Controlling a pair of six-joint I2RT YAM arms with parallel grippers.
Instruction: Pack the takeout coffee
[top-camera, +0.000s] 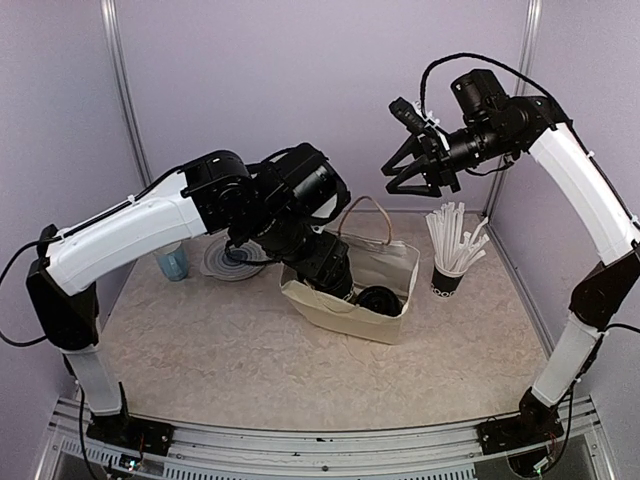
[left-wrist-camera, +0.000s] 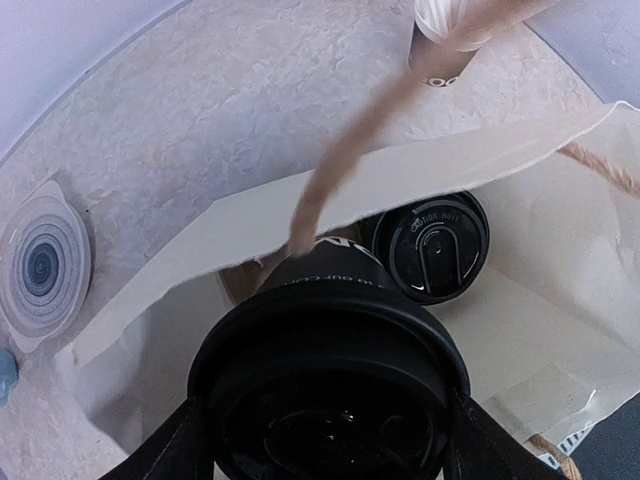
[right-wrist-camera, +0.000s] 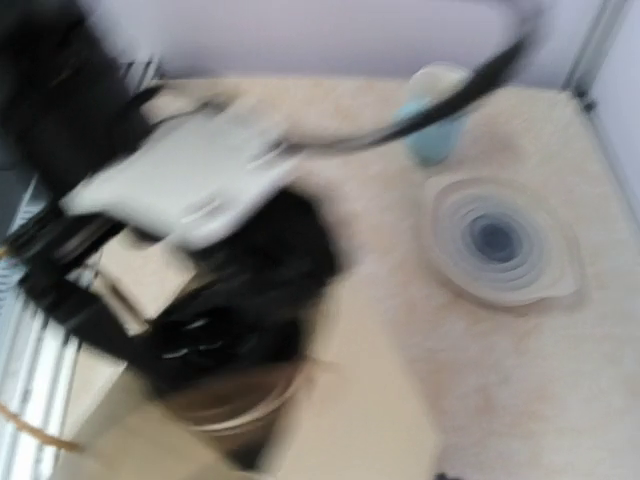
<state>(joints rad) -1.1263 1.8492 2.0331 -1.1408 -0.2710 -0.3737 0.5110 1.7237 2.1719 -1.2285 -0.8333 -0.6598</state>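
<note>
Left wrist: left fingers (left-wrist-camera: 170, 455) gripped a cup at the bag's opening, beside a lidded cup (left-wrist-camera: 330, 380) inside; right fingers (top-camera: 400, 160) hung open, empty.

High rear overview facing table (top-camera: 230, 360), left wrist close above bag (top-camera: 345, 318), both show it

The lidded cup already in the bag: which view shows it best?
Left wrist: the lidded cup sits in clear sight inside the bag, lid markings visible, beyond the second cup held by the left gripper. Top external shows it only small and dark. Right wrist is too blurred to tell.
</note>
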